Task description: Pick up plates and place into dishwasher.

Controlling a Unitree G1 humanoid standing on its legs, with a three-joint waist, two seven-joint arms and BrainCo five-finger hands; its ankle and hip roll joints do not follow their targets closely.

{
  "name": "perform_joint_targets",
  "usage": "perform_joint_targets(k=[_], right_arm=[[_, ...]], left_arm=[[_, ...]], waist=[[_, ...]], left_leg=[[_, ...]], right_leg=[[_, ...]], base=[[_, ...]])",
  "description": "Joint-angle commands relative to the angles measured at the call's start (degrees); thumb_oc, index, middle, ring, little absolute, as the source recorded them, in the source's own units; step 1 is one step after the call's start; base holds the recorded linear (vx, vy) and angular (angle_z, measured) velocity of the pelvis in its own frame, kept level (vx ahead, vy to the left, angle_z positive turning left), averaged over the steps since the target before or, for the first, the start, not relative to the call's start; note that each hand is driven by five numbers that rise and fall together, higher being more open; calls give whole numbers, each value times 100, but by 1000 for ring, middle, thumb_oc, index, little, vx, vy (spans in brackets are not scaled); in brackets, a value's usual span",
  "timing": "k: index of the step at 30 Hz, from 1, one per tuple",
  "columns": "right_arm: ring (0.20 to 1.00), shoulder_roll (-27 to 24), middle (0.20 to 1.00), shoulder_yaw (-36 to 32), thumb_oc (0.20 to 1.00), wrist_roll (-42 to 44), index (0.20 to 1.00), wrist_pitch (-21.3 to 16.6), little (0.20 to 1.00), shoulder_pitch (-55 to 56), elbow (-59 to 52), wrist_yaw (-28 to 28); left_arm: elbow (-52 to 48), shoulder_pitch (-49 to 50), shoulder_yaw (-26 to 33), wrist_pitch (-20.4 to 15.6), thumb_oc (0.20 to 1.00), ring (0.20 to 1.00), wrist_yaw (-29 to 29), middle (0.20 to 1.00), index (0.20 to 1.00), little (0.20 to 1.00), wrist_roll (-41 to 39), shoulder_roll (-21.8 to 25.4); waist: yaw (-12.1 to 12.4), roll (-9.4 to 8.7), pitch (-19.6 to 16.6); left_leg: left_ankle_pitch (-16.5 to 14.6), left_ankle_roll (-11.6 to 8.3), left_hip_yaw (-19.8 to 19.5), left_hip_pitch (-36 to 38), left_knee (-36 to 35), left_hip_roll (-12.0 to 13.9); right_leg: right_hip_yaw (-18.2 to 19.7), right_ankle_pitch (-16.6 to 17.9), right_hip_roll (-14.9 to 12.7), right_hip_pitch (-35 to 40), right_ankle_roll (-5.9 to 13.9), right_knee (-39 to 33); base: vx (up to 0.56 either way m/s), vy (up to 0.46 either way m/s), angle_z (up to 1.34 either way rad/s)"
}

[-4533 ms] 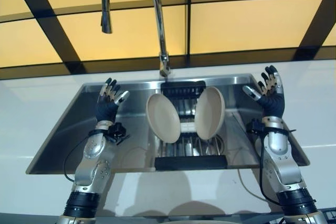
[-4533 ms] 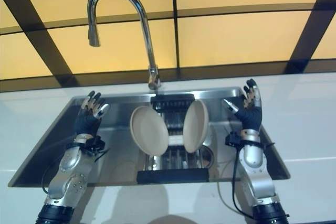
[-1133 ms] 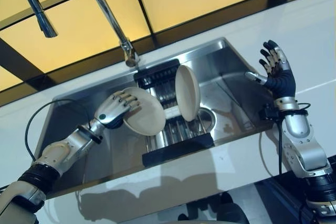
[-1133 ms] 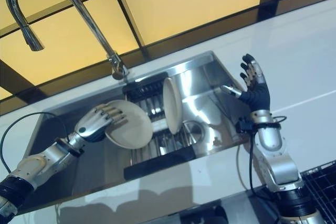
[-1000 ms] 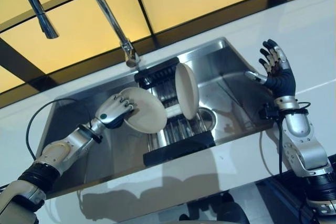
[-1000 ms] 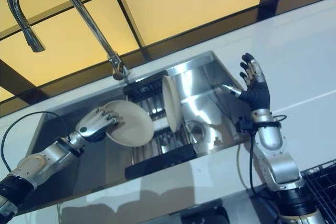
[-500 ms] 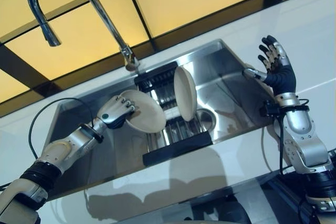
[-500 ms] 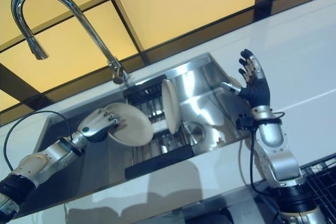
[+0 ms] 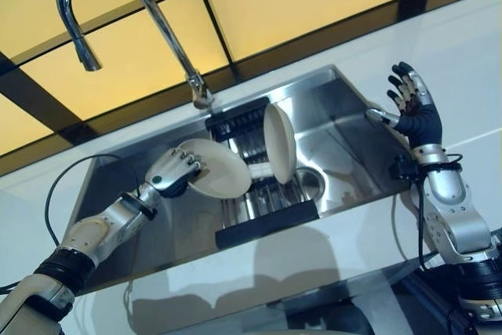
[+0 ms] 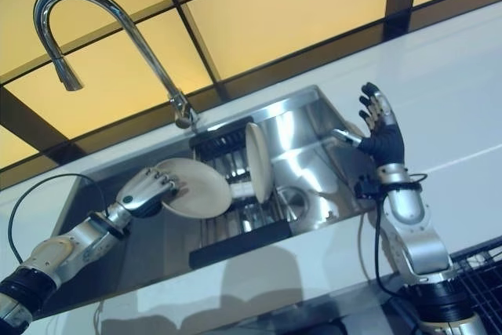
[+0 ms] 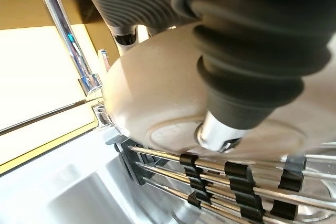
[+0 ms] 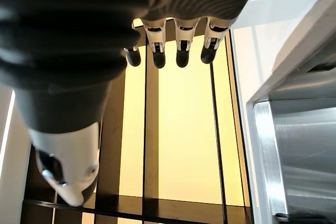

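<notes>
A cream plate (image 9: 213,169) is being gripped at its edge by the left hand (image 9: 174,172) – fingers curled round the rim – above the black rack (image 9: 267,223) in the steel sink (image 9: 357,158). A second plate (image 9: 280,143) is being held upright in the rack. The right hand (image 9: 412,111) is being held up beside the sink – fingers spread, nothing grasped.
</notes>
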Motion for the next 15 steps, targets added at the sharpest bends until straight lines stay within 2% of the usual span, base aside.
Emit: perform_joint_targets(k=[1, 5, 8, 12, 15], right_arm=[[1000, 54, 1000, -165, 1000, -168, 1000, -351, 1000, 610, 271, 17], [1000, 148, 1000, -204, 1000, -180, 1000, -403, 1000, 666, 274, -4], [1000, 298, 1000, -209, 1000, -250, 1000, -477, 1000, 728, 295, -41], [1000, 500, 1000, -239, 1000, -345, 1000, -528, 1000, 801, 250, -5], [1000, 556, 1000, -258, 1000, -323, 1000, -542, 1000, 794, 221, -21]], left_arm=[[-90, 191, 875, 120, 200, 200, 294, 200, 200, 200, -420, 336], [-217, 332, 1277, 141, 200, 200, 441, 200, 200, 200, -1088, 414], [-316, 508, 1754, 113, 200, 200, 558, 200, 200, 200, -1605, 254], [-487, 771, 2277, 180, 200, 200, 693, 200, 200, 200, -1716, 22], [-604, 877, 2461, 165, 200, 200, 687, 200, 200, 200, -1748, 9]], waist=[[191, -472, -362], [263, -536, -404], [342, -620, -456], [415, -754, -520], [475, -856, -560]], left_leg=[[-396, -2, -84, 51, 22, -172], [-394, -5, -137, 76, -21, -146], [-392, -15, -174, 87, -41, -113], [-399, -23, -216, 106, -57, -60], [-402, -35, -241, 109, -68, -19]], right_leg=[[-208, 269, -48, 637, 156, -1352], [-248, 266, -36, 672, 161, -1369], [-299, 259, -23, 708, 155, -1381], [-333, 253, 7, 733, 153, -1387], [-378, 245, 25, 751, 152, -1387]], base=[[-29, -33, 5], [-34, -44, 7], [-28, -62, 8], [-31, -61, 9], [-45, -60, 1]])
